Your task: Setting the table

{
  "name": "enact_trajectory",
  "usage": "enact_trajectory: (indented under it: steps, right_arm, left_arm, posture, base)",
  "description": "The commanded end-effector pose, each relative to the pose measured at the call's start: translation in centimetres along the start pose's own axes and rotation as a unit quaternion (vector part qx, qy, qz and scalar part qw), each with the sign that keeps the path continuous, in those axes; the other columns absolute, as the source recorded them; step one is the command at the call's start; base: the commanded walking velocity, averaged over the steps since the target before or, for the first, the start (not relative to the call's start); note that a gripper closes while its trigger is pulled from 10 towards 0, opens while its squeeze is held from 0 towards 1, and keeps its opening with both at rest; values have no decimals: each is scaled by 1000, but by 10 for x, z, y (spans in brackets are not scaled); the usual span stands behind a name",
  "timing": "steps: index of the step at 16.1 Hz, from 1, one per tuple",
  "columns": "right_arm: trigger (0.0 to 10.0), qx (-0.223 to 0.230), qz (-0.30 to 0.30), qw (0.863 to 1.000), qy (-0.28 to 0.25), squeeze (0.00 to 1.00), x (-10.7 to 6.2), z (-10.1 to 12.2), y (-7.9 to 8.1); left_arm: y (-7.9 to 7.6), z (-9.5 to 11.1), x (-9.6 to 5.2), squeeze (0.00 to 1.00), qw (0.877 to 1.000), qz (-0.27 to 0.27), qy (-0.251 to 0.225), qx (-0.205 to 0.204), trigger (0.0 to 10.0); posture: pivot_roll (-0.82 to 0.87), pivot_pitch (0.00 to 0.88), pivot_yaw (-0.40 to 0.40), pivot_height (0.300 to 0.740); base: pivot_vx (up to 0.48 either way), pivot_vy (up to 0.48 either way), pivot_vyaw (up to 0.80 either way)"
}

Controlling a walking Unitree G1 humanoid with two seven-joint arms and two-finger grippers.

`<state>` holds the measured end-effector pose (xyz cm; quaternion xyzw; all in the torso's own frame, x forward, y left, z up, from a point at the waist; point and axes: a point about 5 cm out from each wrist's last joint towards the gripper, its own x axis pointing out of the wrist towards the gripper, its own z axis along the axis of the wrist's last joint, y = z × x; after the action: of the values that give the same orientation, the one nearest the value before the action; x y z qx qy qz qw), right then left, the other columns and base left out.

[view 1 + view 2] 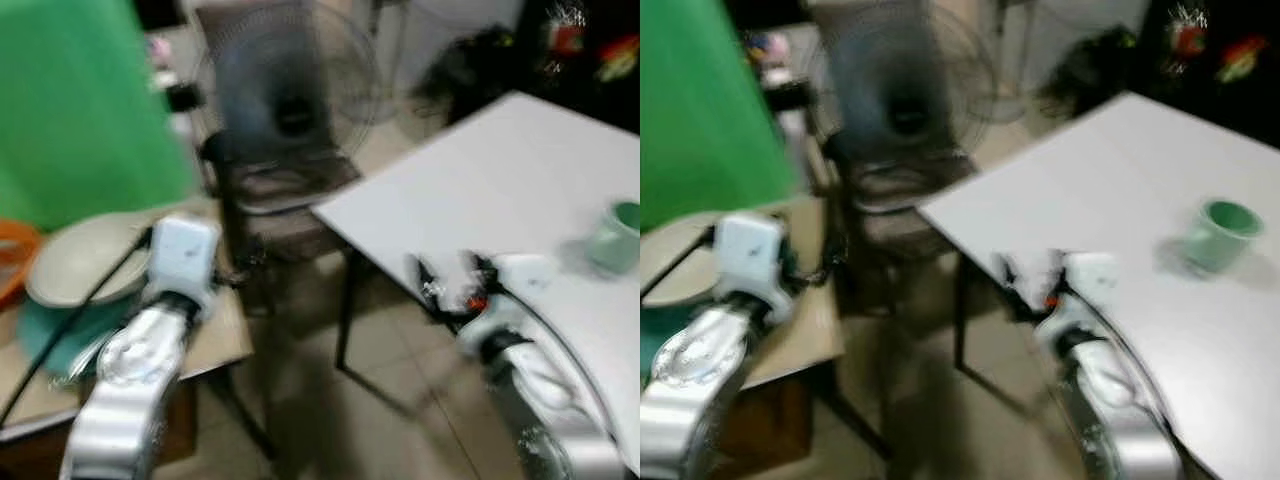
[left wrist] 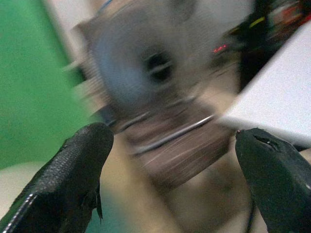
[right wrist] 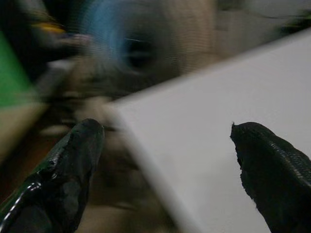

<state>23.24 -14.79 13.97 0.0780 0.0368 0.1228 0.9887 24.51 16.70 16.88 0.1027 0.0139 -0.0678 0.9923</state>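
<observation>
One green cup (image 1: 1220,232) on table (image 1: 1120,190)

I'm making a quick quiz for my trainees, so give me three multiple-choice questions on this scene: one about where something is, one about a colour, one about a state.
1. Where is the cup?
A. on the white table
B. on the floor
C. on the chair

2. What colour is the cup?
A. red
B. green
C. black

3. How is the left gripper?
A. shut on a plate
B. shut on a cup
C. open, holding nothing

Answers: 1 A, it stands on the tabletop; 2 B, pale green all over; 3 C, its fingers stand wide apart with nothing between.
</observation>
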Motion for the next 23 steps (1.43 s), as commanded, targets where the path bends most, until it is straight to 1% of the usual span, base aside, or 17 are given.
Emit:
enact_trajectory:
  steps: [1, 3, 6, 9, 11, 12, 16, 17, 19, 21, 22, 23]
  right_arm:
    - [10000, -6, -10, 1000, -1, 0, -2, 2, -7]
    - [10000, 29, -23, 999, -16, 0, -1, 4, -10]
    - [10000, 37, -19, 999, -25, 0, 0, 7, -7]
    - [10000, 47, -14, 998, -44, 0, 1, 13, -6]
    - [10000, 43, -4, 998, -52, 0, 3, 18, -4]
    - [10000, 39, 2, 998, -55, 0, 4, 20, -2]
    - [10000, 31, 15, 998, -59, 0, 10, 25, 0]
    - [10000, 27, 15, 998, -57, 0, 12, 26, -1]
    - [10000, 18, 18, 998, -49, 0, 16, 26, -2]
    - [10000, 14, 19, 999, -46, 0, 18, 26, -3]
    - [10000, 10, 19, 999, -42, 0, 20, 26, -4]
    - [10000, 4, 18, 999, -34, 0, 22, 24, -6]
  left_arm:
    - [-2, 11, 1, 0, 1000, -1, -21, 2, 10000]
    - [-1, 20, 2, 0, 999, -2, -35, 5, 10000]
    - [-3, 31, 4, 0, 999, -9, -52, 8, 10000]
    - [-6, 34, 4, 0, 998, -17, -55, 7, 10000]
    - [-6, 33, 5, 0, 999, -15, -53, 2, 10000]
    - [-5, 31, 6, 0, 999, -8, -50, -4, 10000]
    - [2, 20, 7, 0, 999, 34, -31, -16, 10000]
    - [0, 18, 7, 0, 999, 31, -26, -7, 10000]
    - [-4, 13, 7, 0, 999, 29, -17, -19, 10000]
    - [-4, 12, 7, 0, 999, 31, -21, -30, 10000]
    - [-4, 12, 8, 0, 999, 31, -25, -27, 10000]
    - [-2, 11, 9, 0, 999, 35, -17, -18, 10000]
  posture:
    - [-41, 28, 49, 740]
    - [-39, 27, 47, 740]
    - [-35, 20, 46, 740]
    - [-35, 13, 50, 740]
    - [-38, 5, 48, 740]
    - [-39, 1, 43, 740]
    - [-42, 0, 24, 740]
    - [-42, 0, 23, 740]
    - [-42, 0, 18, 740]
    - [-44, 0, 15, 740]
    - [-46, 0, 9, 740]
    - [-46, 0, 4, 740]
  base:
    - [0, 394, 800]
    - [0, 396, 0]
    - [0, 394, 0]
    - [0, 398, 0]
    - [0, 403, 0]
    - [0, 0, 0]
    - [0, -480, 0]
    - [0, -480, 0]
    - [0, 0, 0]
    - [0, 0, 0]
    - [0, 0, 0]
    - [0, 0, 0]
